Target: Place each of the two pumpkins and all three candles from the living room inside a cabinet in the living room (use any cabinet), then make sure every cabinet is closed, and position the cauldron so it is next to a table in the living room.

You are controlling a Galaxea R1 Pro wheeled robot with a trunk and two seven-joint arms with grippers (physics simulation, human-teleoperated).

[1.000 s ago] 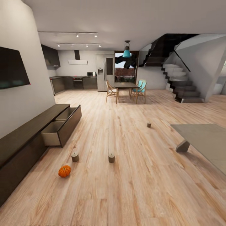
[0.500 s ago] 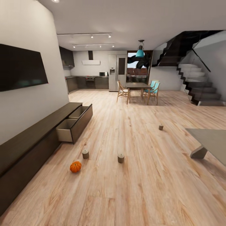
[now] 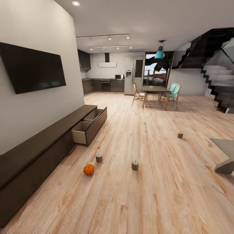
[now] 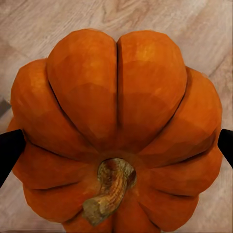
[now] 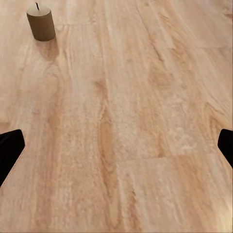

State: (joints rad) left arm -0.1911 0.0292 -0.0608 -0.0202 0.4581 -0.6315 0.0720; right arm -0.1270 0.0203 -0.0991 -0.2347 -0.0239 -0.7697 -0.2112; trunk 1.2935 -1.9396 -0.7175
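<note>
Pumpkin (image 4: 114, 131) sits pinched in left gripper (image 4: 116, 145) for stowing in cabinet (image 3: 39, 146), its drawers open; right gripper (image 5: 116, 145) spread, empty.

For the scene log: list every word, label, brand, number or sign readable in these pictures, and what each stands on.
None: no readable text in any view.
The television screen is dark and blank.
The fridge and the oven are too far and too small to show any marking.
The pumpkin in the left gripper, the candles and the cabinet carry no lettering.
</note>
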